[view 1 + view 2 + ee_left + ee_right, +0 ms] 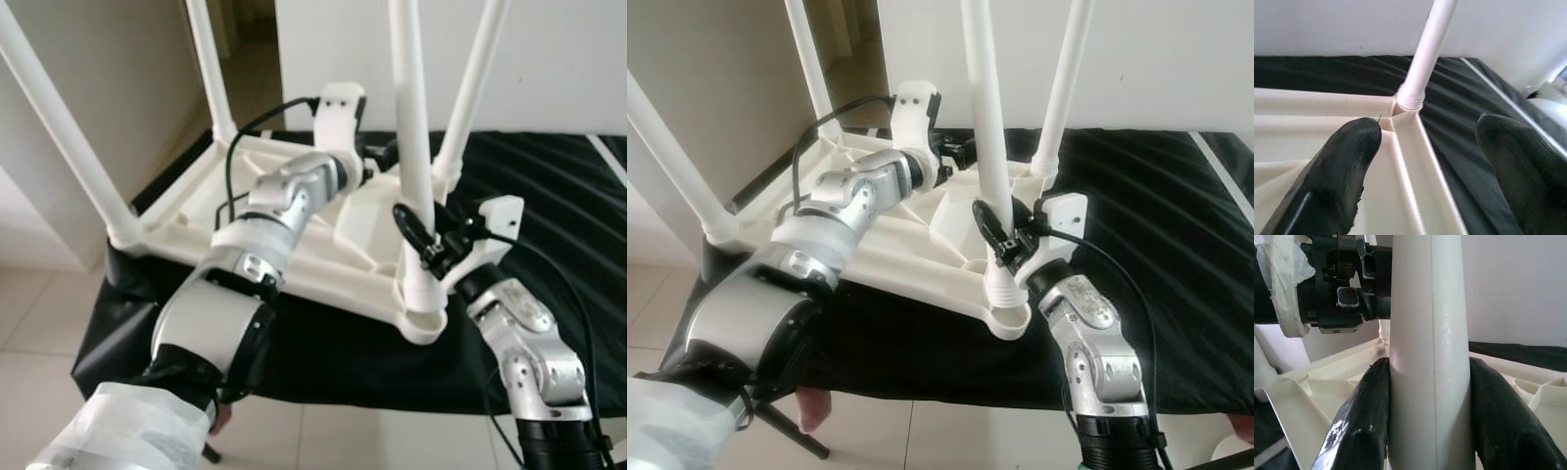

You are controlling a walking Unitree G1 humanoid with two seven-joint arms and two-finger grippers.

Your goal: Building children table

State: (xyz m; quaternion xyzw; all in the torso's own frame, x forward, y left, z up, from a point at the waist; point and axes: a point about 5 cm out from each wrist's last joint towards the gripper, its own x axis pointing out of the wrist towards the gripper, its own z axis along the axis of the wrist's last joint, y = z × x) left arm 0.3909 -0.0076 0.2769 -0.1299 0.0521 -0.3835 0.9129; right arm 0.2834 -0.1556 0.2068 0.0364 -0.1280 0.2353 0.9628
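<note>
**Seating the near-right leg without racking the frame**

I have the white plastic children's table (323, 235) lying upside down on the black-cloth-covered counter (549, 215), its four white tubular legs pointing up. My right claw (1427, 401) is closed on the near-right white leg (413, 147) just above its socket at the near-right corner of the frame; in the right wrist view both black fingers (1364, 416) press flat against the tube on either side. My left claw (1425, 147) is wide open and holds nothing, hovering over the ribbed underside near the far-right leg (1422, 63).

I judge the step to be driving this leg home into its socket (whether by twist or push I cannot tell from here). To do it well I would keep the tube dead upright and load it straight down its own axis. The left claw should come down onto the frame rib to pin the table, since the light plastic could slide on the cloth. The grip sits low, which is good: less leverage to bend the leg sideways.
</note>
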